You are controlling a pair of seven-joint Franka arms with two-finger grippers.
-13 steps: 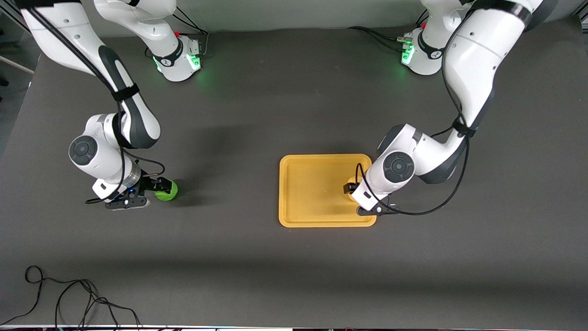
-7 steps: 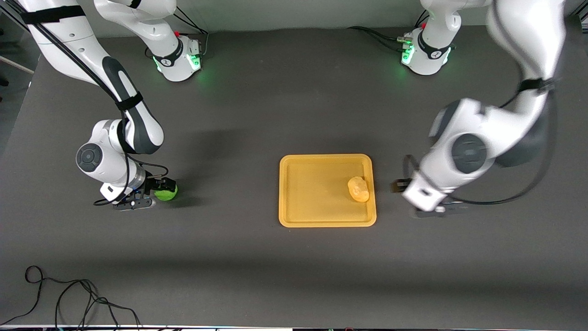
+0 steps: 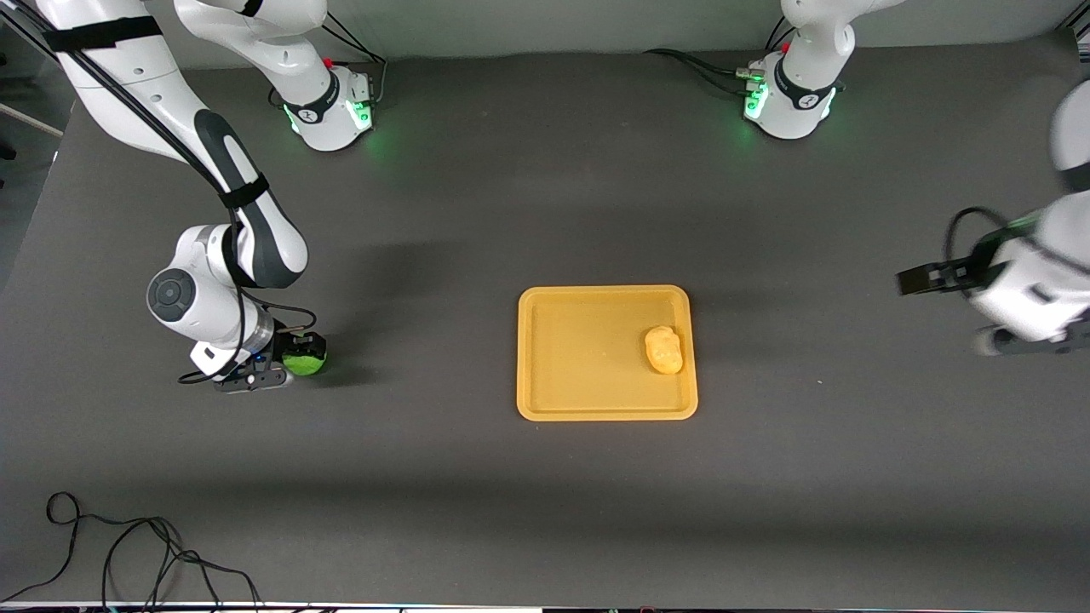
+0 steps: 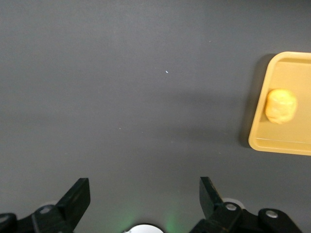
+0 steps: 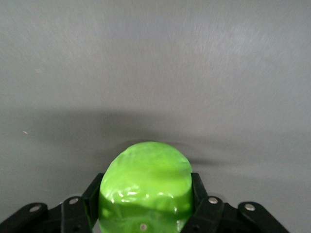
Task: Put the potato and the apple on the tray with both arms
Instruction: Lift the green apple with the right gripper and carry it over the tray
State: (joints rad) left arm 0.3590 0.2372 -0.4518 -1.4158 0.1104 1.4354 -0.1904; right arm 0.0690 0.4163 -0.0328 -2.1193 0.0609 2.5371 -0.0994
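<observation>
Potato (image 3: pixel 664 350) lies in the tray (image 3: pixel 579 409), hard by the rim at the left arm's end; also visible in the left wrist view (image 4: pixel 280 105), nothing touching it. Tray sits mid-table, flat on the dark table (image 3: pixel 545 477).

Apple (image 3: pixel 304 362) is just off the table toward the right arm's end, well apart from the tray. Right gripper (image 3: pixel 294 356) is holding it, fingers (image 5: pixel 92 194) clamped against both sides of the apple (image 5: pixel 146 187).

Left gripper (image 3: pixel 924 278) is up over bare table at the left arm's end, well clear of the tray, fingers (image 4: pixel 75 199) spread wide, holding nothing.

Loose black cable (image 3: pixel 128 553) lies near the front camera at the right arm's end.
</observation>
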